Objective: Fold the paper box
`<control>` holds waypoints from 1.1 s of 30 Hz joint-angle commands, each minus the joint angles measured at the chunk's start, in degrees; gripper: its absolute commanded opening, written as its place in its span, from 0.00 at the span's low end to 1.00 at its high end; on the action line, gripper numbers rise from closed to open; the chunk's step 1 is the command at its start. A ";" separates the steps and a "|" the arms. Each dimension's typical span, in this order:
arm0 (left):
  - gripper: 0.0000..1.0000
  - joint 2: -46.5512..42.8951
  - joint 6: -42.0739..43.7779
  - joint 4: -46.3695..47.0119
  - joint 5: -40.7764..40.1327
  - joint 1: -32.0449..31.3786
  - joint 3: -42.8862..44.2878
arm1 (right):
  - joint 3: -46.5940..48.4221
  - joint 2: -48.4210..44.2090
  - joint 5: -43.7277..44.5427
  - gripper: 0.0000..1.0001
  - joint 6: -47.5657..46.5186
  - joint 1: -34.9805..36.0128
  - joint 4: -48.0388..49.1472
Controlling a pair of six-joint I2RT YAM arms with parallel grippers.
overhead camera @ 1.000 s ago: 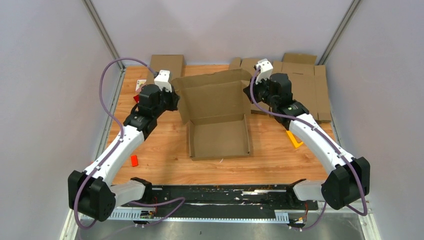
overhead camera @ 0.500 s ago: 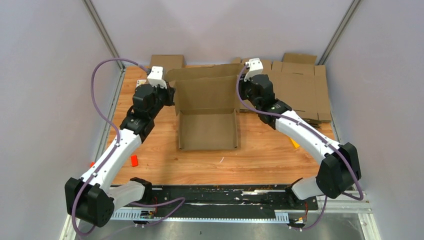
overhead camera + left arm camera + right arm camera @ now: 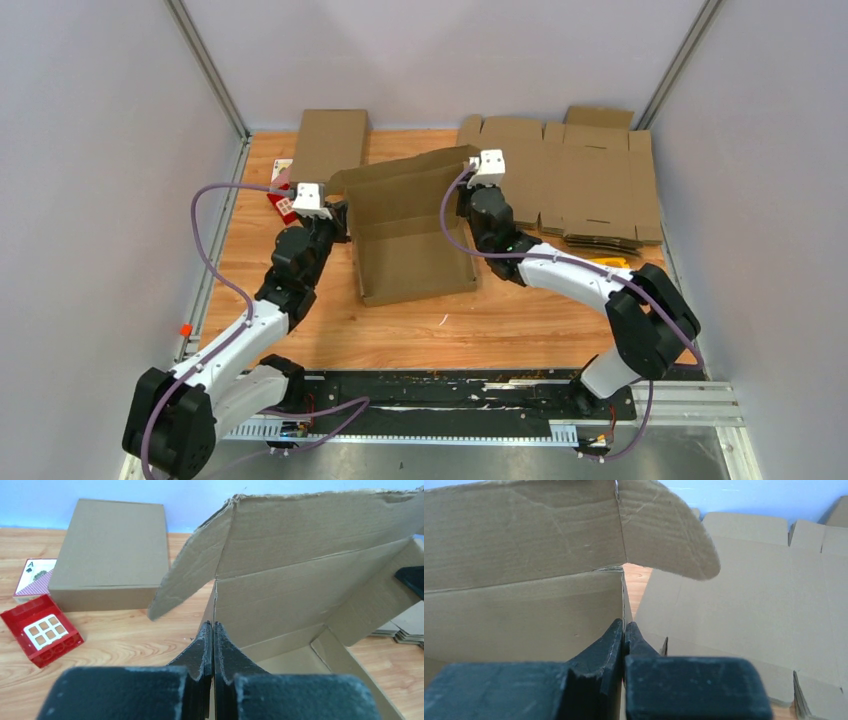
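Top view, box (image 3: 410,240): open, lid raised at the rear, set askew mid-table (image 3: 500,325) between the arms.
Top view, arms: left arm (image 3: 255,320) reaches the raised lid's left side and right arm (image 3: 570,275) its right side. The jaws are hidden under the wrists.
Top view, surroundings: carton (image 3: 330,142) far left, flat sheets (image 3: 590,180) far right.
Left wrist, left gripper (image 3: 213,630): jaws pressed almost together, pinching the raised lid's left side flap.
Left wrist, writing: card (image 3: 31,575) shows "A" and a spade. It is partly tucked behind the carton, with a red block (image 3: 41,636) in front.
Right wrist, right gripper (image 3: 624,630): jaws pressed almost together, pinching the raised lid's right side flap. The sheets lie beyond.
Wrist views, cut off: the box's front runs out of frame, and the pinched cardboard shows only as a thin edge.
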 commanded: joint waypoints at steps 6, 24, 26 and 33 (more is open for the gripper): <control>0.00 -3.79 -9.12 6.81 -4.31 -3.07 -3.05 | -0.75 2.48 9.90 0.00 4.21 5.48 4.64; 0.01 -1.03 -18.48 1.20 -6.79 -4.94 -4.21 | -6.40 -2.78 11.18 0.00 4.41 5.92 -0.57; 0.01 -1.67 -18.43 1.95 -6.80 -5.23 -6.26 | -7.24 -3.87 10.51 0.00 5.25 5.92 -1.64; 0.03 -5.71 -16.67 -0.43 -7.16 -5.42 -9.32 | -6.62 -6.57 8.64 0.05 5.20 5.92 -13.36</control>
